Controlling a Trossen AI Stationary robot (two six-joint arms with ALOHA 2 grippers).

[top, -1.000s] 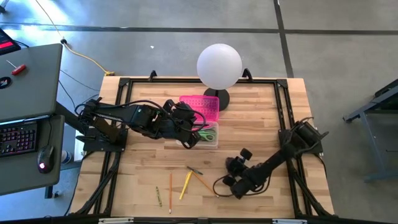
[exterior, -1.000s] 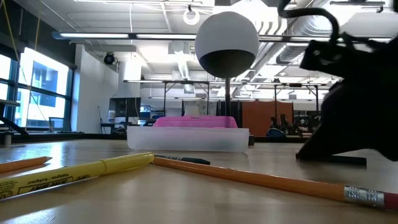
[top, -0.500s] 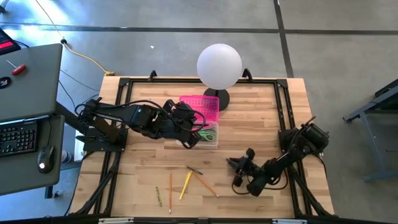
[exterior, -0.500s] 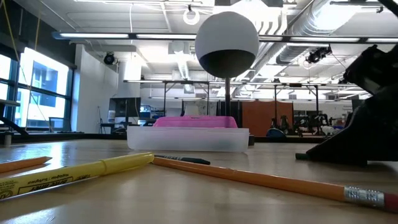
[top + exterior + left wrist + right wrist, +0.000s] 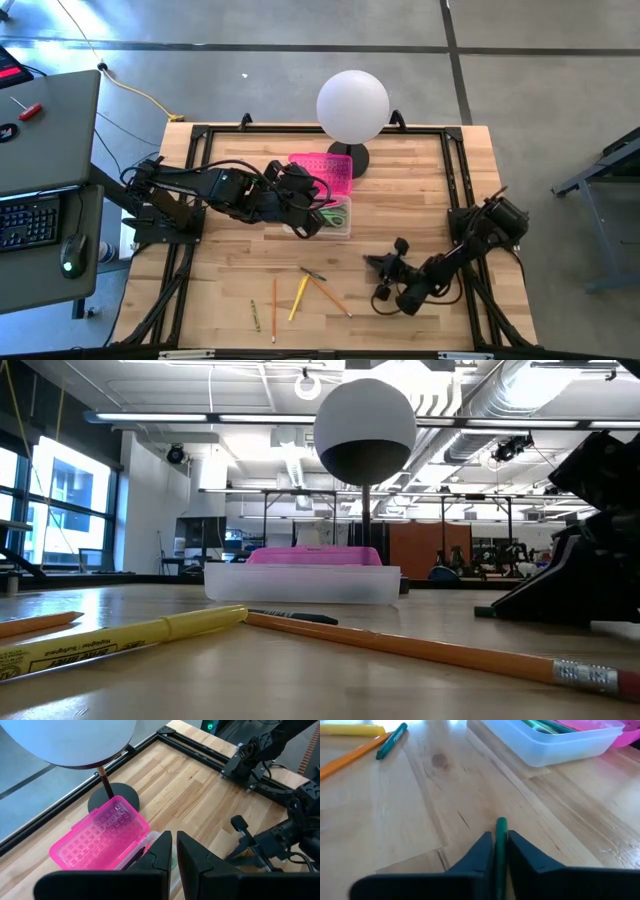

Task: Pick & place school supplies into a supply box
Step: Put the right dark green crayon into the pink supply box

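Note:
The supply box, with clear base (image 5: 337,219) and pink dotted lid (image 5: 325,172) open behind it, stands mid-table in front of the white globe lamp (image 5: 352,106); green things lie in the base (image 5: 542,726). My left gripper (image 5: 305,228) hovers over the base's near left corner, shut and empty (image 5: 174,839). My right gripper (image 5: 378,265) is low over the table, right of the loose supplies, shut on a green pencil (image 5: 501,840) and facing the box. A yellow marker (image 5: 299,297), orange pencils (image 5: 326,293) (image 5: 273,310), a dark green pen (image 5: 313,273) and a brownish pencil (image 5: 254,316) lie flat near the front edge. My right gripper pinches the green pencil between its two fingers (image 5: 479,851). The pencil lies along the fingers, and its free end (image 5: 501,823) sticks out just past the fingertips toward the box. The fingers come in slanting down from the table's right side. Whether the pencil touches the table I cannot tell.
The lamp's dark foot (image 5: 352,158) stands right behind the pink lid. A black frame (image 5: 300,130) runs around the table edge. Bare wood (image 5: 410,200) lies between my right gripper and the box. In the low view the yellow marker (image 5: 120,640) and an orange pencil (image 5: 420,650) lie in front.
My right gripper has drawn back from the end of the orange pencil toward the table's right edge and a little toward the far edge, turning to face the box; it has been nearly still for the last half second. The loose supplies have not moved.

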